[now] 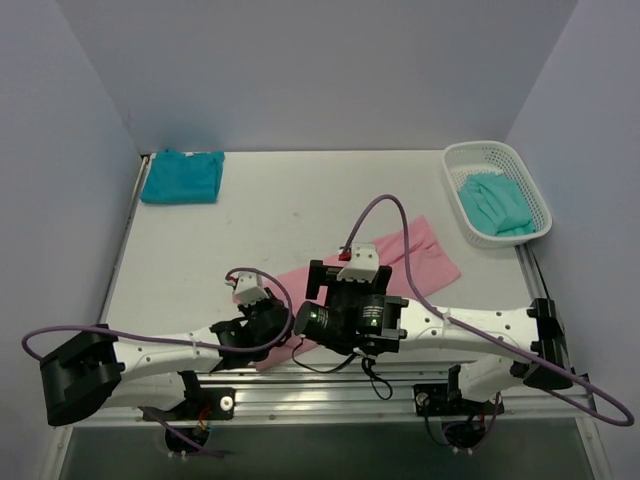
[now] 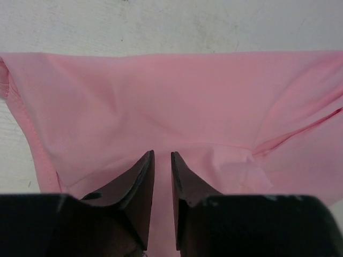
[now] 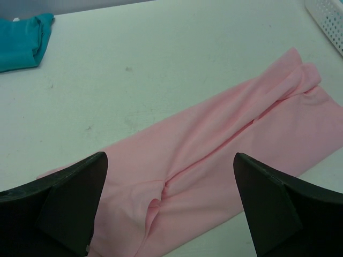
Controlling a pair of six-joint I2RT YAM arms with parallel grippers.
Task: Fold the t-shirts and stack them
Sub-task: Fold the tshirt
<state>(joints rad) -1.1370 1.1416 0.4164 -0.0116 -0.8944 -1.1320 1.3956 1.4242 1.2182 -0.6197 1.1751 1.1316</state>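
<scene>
The light pink t-shirt (image 1: 420, 255) lies as a long folded band slanting across the near middle of the table. My left gripper (image 1: 265, 318) hovers just above its near-left end. In the left wrist view the pink t-shirt (image 2: 161, 91) fills the frame, and the left gripper (image 2: 162, 155) has its jaws drawn to a narrow slit with pink cloth below it. My right gripper (image 1: 350, 285) hovers over the band's middle. It stands wide open (image 3: 169, 160) above a small pucker in the pink t-shirt (image 3: 225, 139), holding nothing. A deep teal t-shirt (image 1: 182, 176) lies folded at the far left.
A white mesh basket (image 1: 470, 150) at the far right holds a paler mint-teal t-shirt (image 1: 495, 200). The basket's corner (image 3: 327, 21) and the teal t-shirt (image 3: 21, 43) show at the edges of the right wrist view. Purple cables loop over both arms. Walls enclose the table on three sides.
</scene>
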